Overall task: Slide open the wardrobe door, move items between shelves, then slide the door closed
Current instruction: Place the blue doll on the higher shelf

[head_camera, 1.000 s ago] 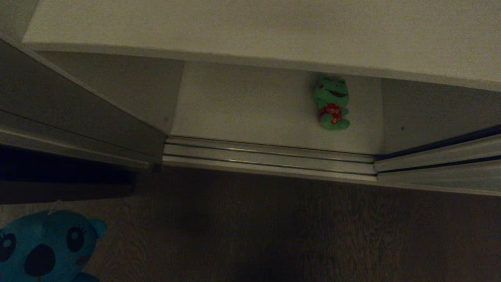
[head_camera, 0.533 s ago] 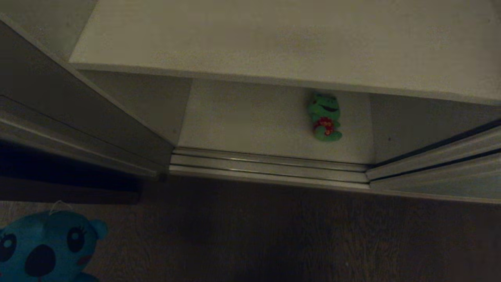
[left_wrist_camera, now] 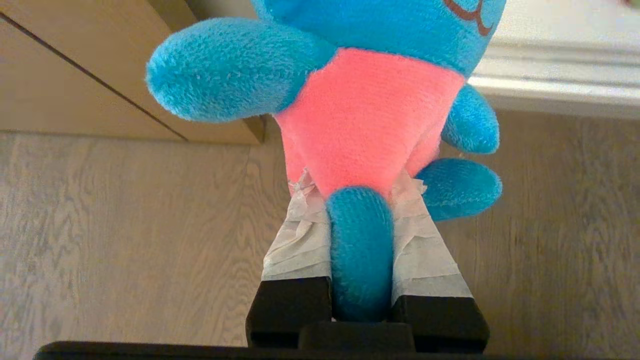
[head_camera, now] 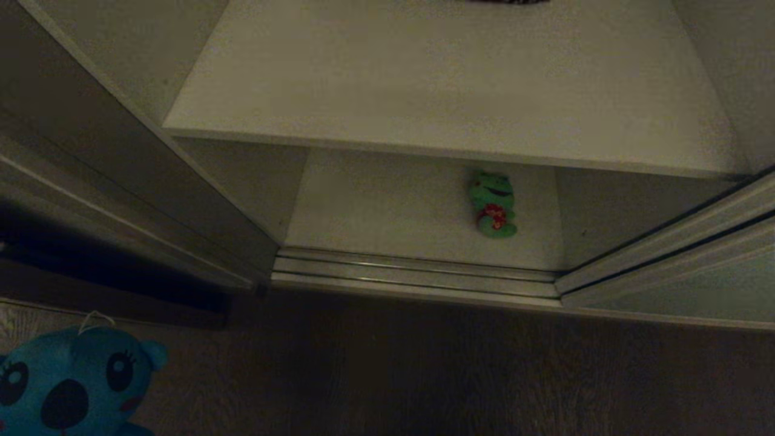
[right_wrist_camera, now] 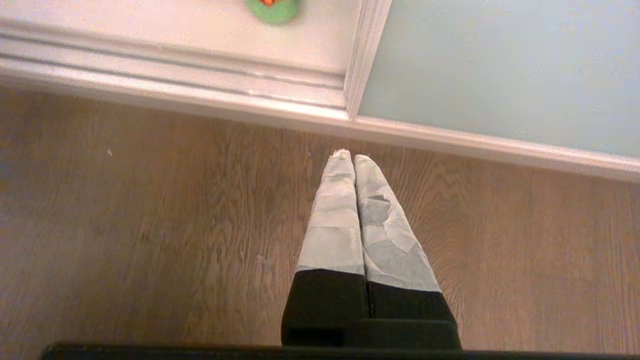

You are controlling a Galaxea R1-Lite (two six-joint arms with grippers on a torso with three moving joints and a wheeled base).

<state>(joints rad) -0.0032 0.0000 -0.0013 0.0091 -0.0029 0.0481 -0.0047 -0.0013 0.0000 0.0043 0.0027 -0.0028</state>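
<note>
No brand, label or writing can be read on anything here. In the head view the small green plush frog with red markings (head_camera: 492,204) lies at centre right on the lower plain white shelf board (head_camera: 387,212), its long axis running front to back, head toward the rear under the upper white shelf board (head_camera: 448,91). The matte pale grey-green sliding wardrobe door (head_camera: 678,284) sits at the right edge, pushed aside. The teal-blue plush bear with a pink-red belly (head_camera: 66,387) fills the lower left corner, face up to the camera. Only the left wrist view shows the left gripper (left_wrist_camera: 357,200) clamped on the bear's lower body, above pale wood floor (left_wrist_camera: 125,240). Only the right wrist view shows the right gripper (right_wrist_camera: 348,158) pressed shut on nothing, pointing at the door's frame.
</note>
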